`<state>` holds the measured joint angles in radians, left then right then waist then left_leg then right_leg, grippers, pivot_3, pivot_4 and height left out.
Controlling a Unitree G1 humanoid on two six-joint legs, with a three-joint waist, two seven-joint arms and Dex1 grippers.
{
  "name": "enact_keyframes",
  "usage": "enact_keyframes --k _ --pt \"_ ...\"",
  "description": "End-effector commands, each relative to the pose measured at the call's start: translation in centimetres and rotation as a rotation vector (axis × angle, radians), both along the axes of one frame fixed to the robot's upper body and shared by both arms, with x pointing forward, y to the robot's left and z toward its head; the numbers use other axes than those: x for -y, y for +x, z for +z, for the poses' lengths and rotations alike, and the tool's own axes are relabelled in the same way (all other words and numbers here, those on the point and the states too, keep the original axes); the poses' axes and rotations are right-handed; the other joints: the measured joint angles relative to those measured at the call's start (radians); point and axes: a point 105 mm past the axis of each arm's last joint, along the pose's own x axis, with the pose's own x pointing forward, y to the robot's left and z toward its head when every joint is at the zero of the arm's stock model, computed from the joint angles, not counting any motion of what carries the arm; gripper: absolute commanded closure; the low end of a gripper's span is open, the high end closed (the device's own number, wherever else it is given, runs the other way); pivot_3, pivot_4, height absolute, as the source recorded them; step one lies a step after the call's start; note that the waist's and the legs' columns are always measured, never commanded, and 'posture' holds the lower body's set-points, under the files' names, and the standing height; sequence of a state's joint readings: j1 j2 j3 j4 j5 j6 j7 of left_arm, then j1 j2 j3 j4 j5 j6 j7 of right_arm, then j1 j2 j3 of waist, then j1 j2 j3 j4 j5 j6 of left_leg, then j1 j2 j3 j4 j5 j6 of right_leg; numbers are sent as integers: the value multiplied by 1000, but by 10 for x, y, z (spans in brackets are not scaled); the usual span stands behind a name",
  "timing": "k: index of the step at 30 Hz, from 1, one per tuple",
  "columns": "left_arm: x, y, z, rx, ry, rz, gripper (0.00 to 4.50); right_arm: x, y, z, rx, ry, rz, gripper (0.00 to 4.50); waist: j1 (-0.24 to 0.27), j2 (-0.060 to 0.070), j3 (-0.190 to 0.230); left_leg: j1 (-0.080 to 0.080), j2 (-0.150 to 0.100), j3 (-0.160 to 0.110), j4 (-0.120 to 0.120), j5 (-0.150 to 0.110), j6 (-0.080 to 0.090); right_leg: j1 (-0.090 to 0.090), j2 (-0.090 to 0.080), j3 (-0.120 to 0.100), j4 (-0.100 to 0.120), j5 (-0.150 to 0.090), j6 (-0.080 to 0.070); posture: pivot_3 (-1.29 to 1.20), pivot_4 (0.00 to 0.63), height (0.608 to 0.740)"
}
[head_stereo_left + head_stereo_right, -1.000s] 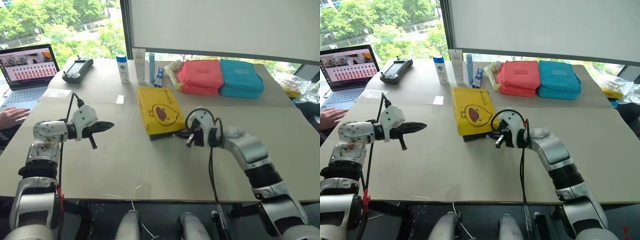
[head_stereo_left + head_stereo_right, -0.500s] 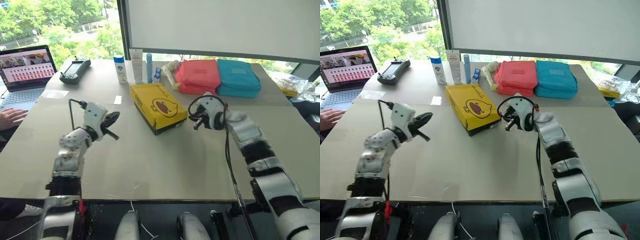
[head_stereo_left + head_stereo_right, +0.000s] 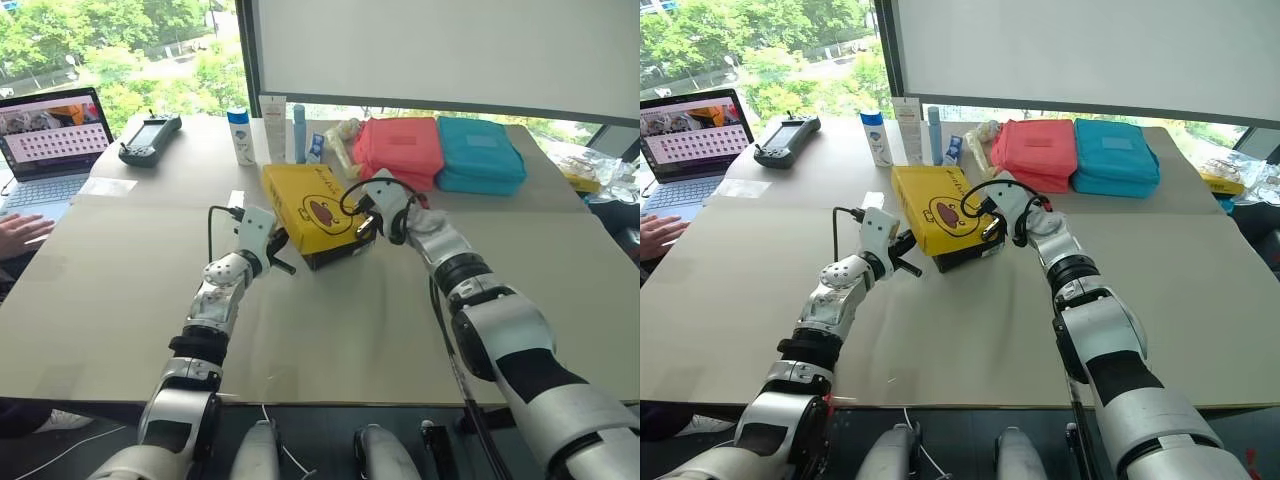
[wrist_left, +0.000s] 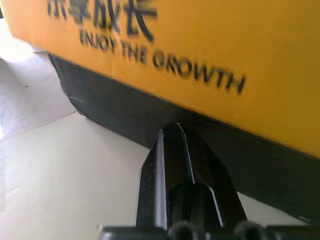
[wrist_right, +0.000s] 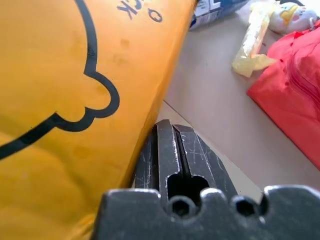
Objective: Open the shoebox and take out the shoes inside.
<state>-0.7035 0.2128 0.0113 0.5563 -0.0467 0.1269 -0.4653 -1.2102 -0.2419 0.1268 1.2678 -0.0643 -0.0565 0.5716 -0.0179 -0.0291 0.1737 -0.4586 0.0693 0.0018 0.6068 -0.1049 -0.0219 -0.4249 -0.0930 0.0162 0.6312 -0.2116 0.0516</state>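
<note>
Item: shoebox (image 3: 312, 213), rectangular cardboard, yellow lid with a cartoon duck face and dark lettering over a dark base, lying closed and askew near the middle of the tabletop (image 3: 330, 330), in front of a coral-pink zip pouch (image 3: 403, 152) and a teal zip pouch (image 3: 482, 155). Handling, as judged: light, stiff-walled, liable to slide on the smooth tabletop when pushed from one side only; the lid likely lifts free of the base, so the sensible hold is at the lid's lower edge on two opposite sides, with the base kept down. Left gripper (image 3: 280, 247): fingers pressed together, tip at the box's left side. Right gripper (image 3: 362, 222): fingers likewise pressed together, holding nothing, tip against the box's right edge. View differences: the left wrist view shows the seam where yellow lid meets dark base, with the fingertips (image 4: 179, 131) right at it; the right wrist view shows the duck outline close up; the head views give the box's overall placement and both arms flanking it. Contents: not visible.
</note>
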Motion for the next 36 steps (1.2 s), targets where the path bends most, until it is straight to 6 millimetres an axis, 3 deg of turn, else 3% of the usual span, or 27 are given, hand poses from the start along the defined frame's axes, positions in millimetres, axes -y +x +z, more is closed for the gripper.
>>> enact_keyframes --k 1,6,10,17,20,24,27,30,36 --pt "22 -3 10 43 22 -86 4497 -40 -20 4 -78 110 248 4461 -4 0 0 0 0 0 0 0 0 0 0 0 0 0 0 0 150 715" --pt "14 -26 14 34 55 -164 4497 -50 -49 -8 -161 106 483 4461 -26 1 0 1 0 -1 0 0 0 1 1 0 2 -1 1 0 150 715" --pt "6 -70 21 -19 105 -281 4497 -49 -76 -6 -176 90 596 4461 -33 1 -1 1 1 -1 -1 0 -1 -1 1 0 5 -1 -2 0 150 715" --pt "-29 -143 16 -202 204 -319 4497 -36 -121 -3 -211 9 681 4461 -26 2 0 2 1 -2 -1 -4 -7 -5 0 0 14 -9 -4 0 150 715" --pt "-42 -155 17 -231 228 -285 4497 -33 -141 -5 -248 -10 711 4461 -22 2 0 2 1 -1 0 -7 -11 -6 0 0 13 -16 -6 0 150 715" --pt "-61 -155 20 -236 248 -209 4497 -28 -164 -13 -303 -55 738 4461 -14 2 0 2 1 -1 1 -8 -12 -6 -1 -1 13 -15 -7 0 150 715" --pt "-73 -153 20 -230 284 -172 4497 -25 -167 -18 -318 -75 711 4461 -9 2 0 3 1 -1 1 -8 -12 -6 -1 -1 13 -14 -8 0 150 715" --pt "-89 -149 20 -222 341 -132 4497 -17 -157 -20 -294 -103 636 4461 -8 2 0 3 1 -1 1 -8 -13 -7 -1 -1 13 -14 -9 0 150 715" --pt "-121 -144 35 -192 370 -71 4497 32 -119 -13 -244 -203 452 4461 3 1 0 0 1 0 1 -8 -12 -11 -1 -1 11 -14 -9 0 150 715"
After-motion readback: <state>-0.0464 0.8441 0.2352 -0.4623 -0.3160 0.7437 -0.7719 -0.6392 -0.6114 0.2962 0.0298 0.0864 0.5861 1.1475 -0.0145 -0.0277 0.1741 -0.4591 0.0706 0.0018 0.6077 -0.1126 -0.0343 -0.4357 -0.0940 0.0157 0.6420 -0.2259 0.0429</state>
